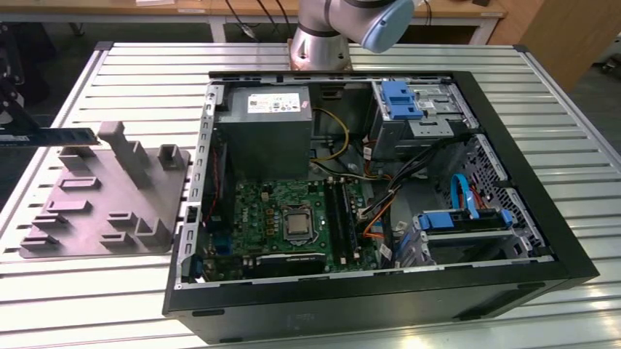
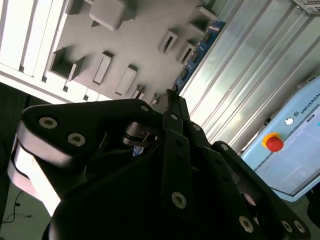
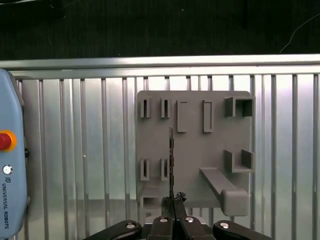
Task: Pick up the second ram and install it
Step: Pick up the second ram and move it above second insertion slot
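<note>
The second ram (image 1: pixel 63 136) is a thin dark stick held level above the far-left corner of the grey fixture plate (image 1: pixel 102 200), at the exterior view's left. My gripper (image 1: pixel 22 133) is shut on it near its middle. In the first wrist view the ram (image 3: pixel 171 160) runs edge-on out from my gripper (image 3: pixel 173 202), over the fixture plate (image 3: pixel 195 150). The second wrist view shows the ram (image 2: pixel 200 47) reaching past my gripper (image 2: pixel 170 100). The green motherboard (image 1: pixel 281 218) with its long black slots (image 1: pixel 339 214) lies in the open computer case (image 1: pixel 388 291).
The case holds a grey power supply (image 1: pixel 264 131), blue-tabbed drive cages (image 1: pixel 408 102) and loose cables (image 1: pixel 388 196). The robot base (image 1: pixel 325 43) stands behind the case. A blue-grey pendant with a red button (image 3: pixel 7 175) lies on the slatted metal table (image 1: pixel 97 291).
</note>
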Robot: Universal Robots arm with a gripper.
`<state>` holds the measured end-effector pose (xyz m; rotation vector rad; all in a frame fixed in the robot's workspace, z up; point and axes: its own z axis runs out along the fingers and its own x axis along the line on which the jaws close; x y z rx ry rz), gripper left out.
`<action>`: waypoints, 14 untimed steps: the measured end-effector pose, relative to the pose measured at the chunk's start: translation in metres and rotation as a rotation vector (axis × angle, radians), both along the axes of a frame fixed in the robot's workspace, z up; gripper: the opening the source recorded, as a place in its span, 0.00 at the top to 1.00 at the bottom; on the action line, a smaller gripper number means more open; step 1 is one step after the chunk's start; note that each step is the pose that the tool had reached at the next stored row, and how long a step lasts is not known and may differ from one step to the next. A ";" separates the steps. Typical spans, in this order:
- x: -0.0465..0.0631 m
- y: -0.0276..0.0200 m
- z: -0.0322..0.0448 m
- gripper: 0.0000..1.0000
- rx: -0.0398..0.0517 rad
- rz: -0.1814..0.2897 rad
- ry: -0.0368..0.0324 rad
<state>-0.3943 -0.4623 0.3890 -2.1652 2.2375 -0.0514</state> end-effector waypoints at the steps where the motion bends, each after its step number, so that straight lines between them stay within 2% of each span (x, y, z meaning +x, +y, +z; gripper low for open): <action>1: 0.000 0.0000 0.0013 0.89 0.0009 0.000 0.0000; 5: 0.005 -0.0001 0.0018 0.89 0.0015 0.000 0.0003; 14: 0.040 -0.0011 0.0017 0.89 0.0015 0.000 0.0018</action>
